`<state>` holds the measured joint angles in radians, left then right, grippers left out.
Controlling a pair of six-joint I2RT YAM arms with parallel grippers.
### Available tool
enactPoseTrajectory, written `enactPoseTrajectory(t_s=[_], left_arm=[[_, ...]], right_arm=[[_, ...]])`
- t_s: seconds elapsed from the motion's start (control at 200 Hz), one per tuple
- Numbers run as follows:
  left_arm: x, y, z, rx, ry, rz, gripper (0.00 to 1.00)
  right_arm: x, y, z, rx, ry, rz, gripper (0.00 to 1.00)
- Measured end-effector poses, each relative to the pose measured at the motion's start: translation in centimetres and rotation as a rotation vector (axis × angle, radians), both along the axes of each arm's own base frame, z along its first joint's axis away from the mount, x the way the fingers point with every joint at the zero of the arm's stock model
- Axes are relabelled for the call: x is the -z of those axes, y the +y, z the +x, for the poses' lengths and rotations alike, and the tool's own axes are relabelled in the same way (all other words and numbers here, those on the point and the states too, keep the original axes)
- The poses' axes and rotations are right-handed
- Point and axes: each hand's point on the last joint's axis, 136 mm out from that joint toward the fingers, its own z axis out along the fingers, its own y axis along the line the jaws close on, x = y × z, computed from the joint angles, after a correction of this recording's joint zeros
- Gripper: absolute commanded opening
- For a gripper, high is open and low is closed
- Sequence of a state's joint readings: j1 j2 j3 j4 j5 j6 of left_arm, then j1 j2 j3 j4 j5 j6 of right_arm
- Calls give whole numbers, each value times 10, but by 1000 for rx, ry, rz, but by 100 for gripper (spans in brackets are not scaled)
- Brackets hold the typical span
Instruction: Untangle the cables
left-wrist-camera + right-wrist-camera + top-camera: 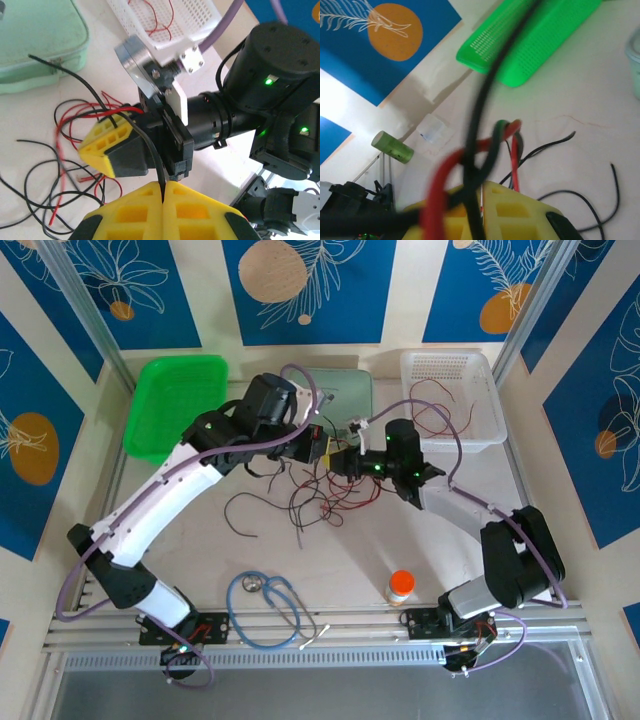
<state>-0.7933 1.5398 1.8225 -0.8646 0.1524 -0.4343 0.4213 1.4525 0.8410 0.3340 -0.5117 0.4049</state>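
At centre: left jaws pinch black cable [160, 172]; right jaws seemingly clamp cables [322, 502].

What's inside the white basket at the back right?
A few thin red cables lie loosely in the white basket. The right arm's purple cable covers part of its front-left edge.

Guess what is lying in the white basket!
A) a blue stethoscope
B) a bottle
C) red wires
C: thin red wires lie loose on the bottom of the white basket.
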Motion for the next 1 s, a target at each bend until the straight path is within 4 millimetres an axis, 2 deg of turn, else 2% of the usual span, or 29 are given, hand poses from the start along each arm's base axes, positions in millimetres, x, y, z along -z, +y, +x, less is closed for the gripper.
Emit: enactPoseTrajectory(t_s=[0.2,0.375,0.75,1.0], left_arm=[[-38,12,3,-31,-95,-6,0],[-65,27,4,-65,-175,6,0],[-115,66,-1,-161,-336,8,0],[-135,85,1,-229,-424,10,0]], right_arm=[[8,-10,-3,32,13,-6,0],[29,-17,-6,63,60,-32,0],[81,-34,-17,154,202,-93,0],[106,-43,-22,221,274,-146,0]])
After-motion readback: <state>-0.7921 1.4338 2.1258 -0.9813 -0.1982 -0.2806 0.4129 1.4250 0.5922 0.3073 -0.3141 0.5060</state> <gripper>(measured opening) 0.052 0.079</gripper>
